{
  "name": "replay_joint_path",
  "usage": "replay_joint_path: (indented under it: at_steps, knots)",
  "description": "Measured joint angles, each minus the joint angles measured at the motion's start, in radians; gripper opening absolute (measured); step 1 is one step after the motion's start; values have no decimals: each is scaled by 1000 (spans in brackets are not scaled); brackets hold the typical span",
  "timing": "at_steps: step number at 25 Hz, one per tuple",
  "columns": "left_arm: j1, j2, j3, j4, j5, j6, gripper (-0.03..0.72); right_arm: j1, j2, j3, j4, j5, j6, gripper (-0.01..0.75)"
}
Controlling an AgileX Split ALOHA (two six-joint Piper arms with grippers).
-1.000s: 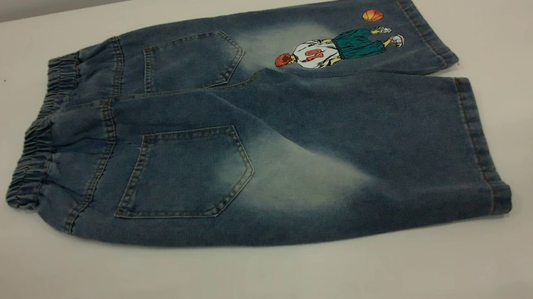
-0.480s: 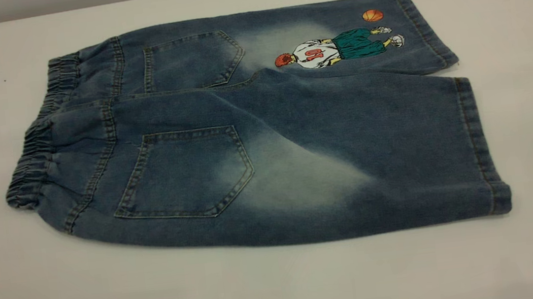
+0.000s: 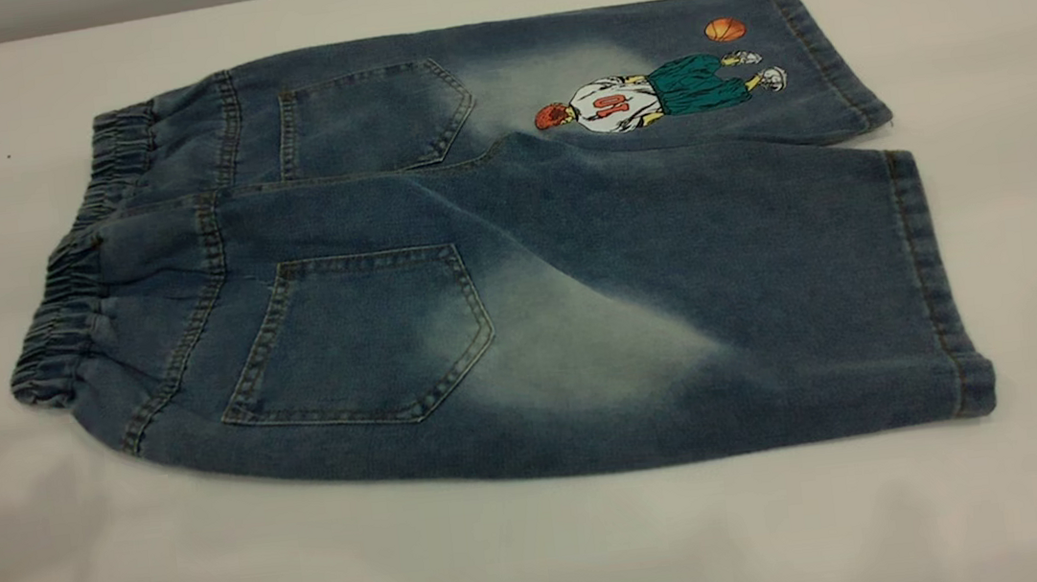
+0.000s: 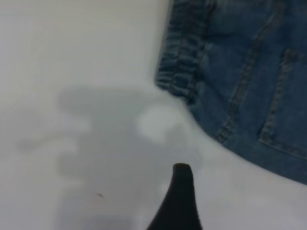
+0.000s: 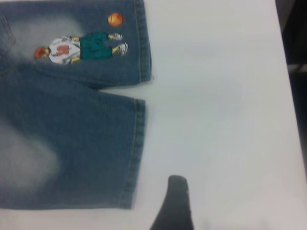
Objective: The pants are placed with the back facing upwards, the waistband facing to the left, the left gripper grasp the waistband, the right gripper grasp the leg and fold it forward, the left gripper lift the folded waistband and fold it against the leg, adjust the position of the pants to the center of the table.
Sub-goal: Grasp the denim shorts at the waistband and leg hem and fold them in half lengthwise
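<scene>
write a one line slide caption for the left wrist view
Left gripper hovers over the white table beside the waistband corner of the denim pants.

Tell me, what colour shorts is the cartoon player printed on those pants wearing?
Teal green, below a white jersey with red numbers; the print on the pants shows best in the exterior view.

A grey wall (image 3: 160, 1) runs behind, under soft, even light.

The pants (image 3: 496, 264) are soft blue denim cloth, faded pale in spots. The waistband (image 3: 64, 319) is bunched and wrinkly. The table (image 3: 547, 558) is smooth, matt white.
</scene>
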Motion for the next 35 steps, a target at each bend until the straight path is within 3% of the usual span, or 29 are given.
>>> replay_joint_path:
  at_steps: [10, 20, 35]
  knots:
    - [0, 370, -3, 1, -247, 0, 587, 0, 81, 0, 18, -70, 0, 560]
    - [0, 600, -115, 1, -297, 46, 587, 0, 137, 0, 20, -77, 0, 560]
    - [0, 801, -119, 1, -416, 104, 587, 0, 139, 0, 21, -78, 0, 560]
